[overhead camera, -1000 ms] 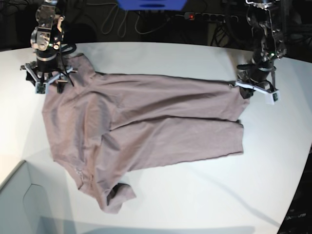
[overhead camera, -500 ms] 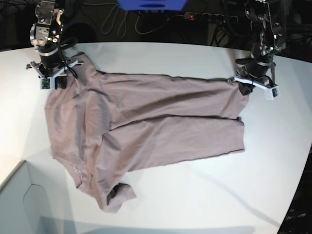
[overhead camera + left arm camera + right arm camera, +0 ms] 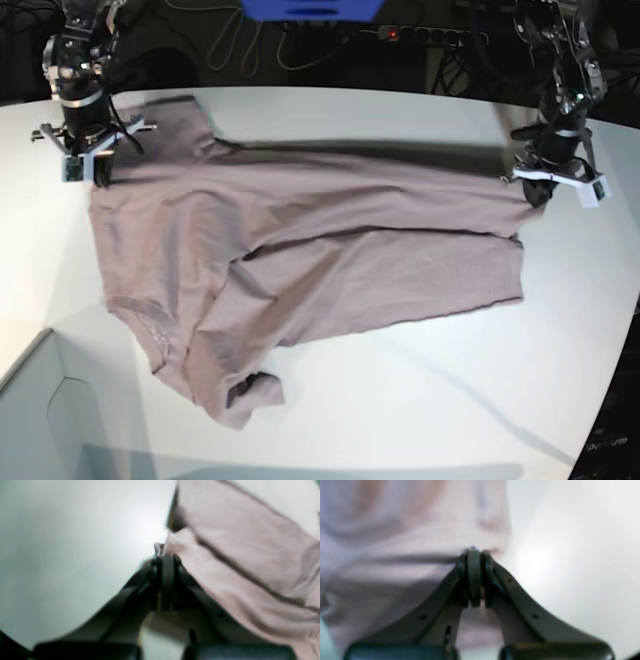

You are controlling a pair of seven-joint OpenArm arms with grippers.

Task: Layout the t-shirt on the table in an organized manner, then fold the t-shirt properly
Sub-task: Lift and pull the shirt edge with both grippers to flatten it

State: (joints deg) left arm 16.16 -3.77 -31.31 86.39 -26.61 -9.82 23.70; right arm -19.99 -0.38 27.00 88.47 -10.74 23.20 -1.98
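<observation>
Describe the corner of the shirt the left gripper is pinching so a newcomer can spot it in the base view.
Start at the white table and find the mauve t-shirt spread across it. Follow its far edge to the base view's right end, where the left gripper is shut on the corner. Unlike the loose near corner below it, this one is pulled taut.

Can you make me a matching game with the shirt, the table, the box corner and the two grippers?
Things:
1. t-shirt
2. table
3. box corner
4. left gripper
5. right gripper

States:
A. plain white
B. pale grey, at the near edge
C. dusty pink, spread between both arms
D. shut on a shirt edge, table at its right
E. shut on a shirt corner, table at its left

Pairs: 1-C, 2-A, 3-B, 4-E, 5-D
</observation>
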